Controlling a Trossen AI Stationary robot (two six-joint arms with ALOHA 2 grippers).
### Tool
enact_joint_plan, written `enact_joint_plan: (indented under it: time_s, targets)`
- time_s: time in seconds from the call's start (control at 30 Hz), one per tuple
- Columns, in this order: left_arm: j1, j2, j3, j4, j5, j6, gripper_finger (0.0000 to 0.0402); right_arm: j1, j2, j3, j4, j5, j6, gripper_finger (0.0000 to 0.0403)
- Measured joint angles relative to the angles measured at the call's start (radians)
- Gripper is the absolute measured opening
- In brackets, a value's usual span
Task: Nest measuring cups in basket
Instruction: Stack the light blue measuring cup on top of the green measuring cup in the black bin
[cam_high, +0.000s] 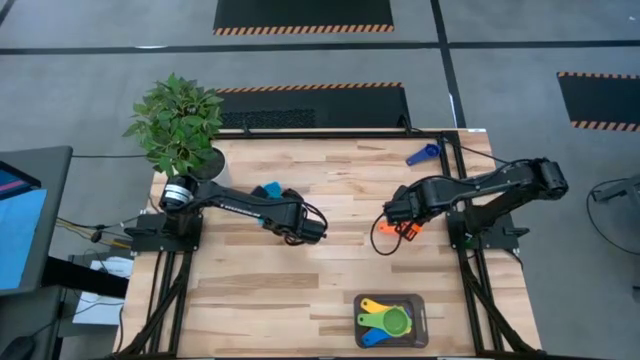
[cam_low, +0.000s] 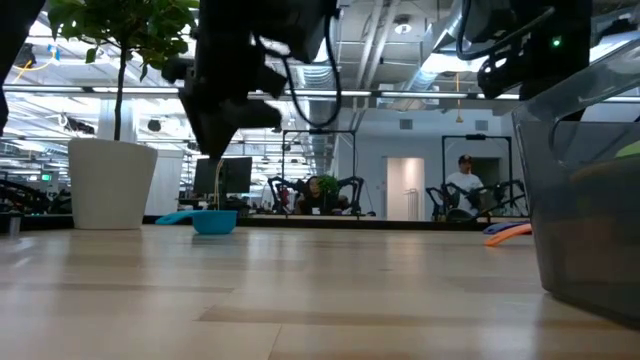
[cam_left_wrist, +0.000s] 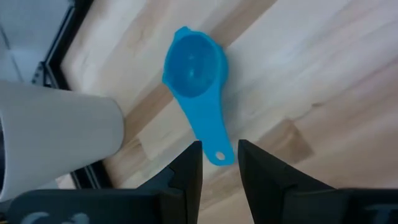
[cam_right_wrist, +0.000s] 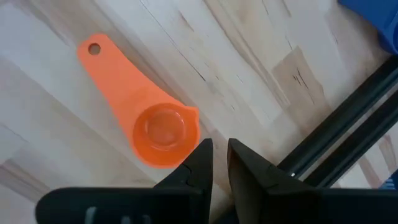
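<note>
A light blue measuring cup lies on the table near the plant, bowl up. My left gripper hangs open above the table. In its wrist view the cup's handle end shows between the fingertips, apart from them. An orange cup lies bowl up beside my right gripper, which hovers with a narrow gap next to the bowl. A dark blue cup rests near the far right corner. The basket holds yellow, green and blue cups.
A potted plant in a white pot stands at the far left corner, close to the light blue cup. The basket sits at the near edge, close to the low camera. Bare wood lies between the arms. People sit in the room behind.
</note>
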Motion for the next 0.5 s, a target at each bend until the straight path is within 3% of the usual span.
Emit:
enact_joint_plan:
  time_s: [0.2,0.33,0.5]
  targets:
    - [0.035,0.0,-0.087,0.105,0.016,0.08,0.0111,0.017,0.0,0.0,0.008,-0.003,0.0,0.0071]
    - [0.079,0.0,-0.116,0.213,0.077,0.103,0.0145,0.022,0.0,0.0,0.034,-0.003,0.0,0.0071]
    - [0.132,0.0,-0.109,0.229,0.038,0.101,0.0188,0.022,0.0,0.0,0.06,-0.004,0.0,0.0071]
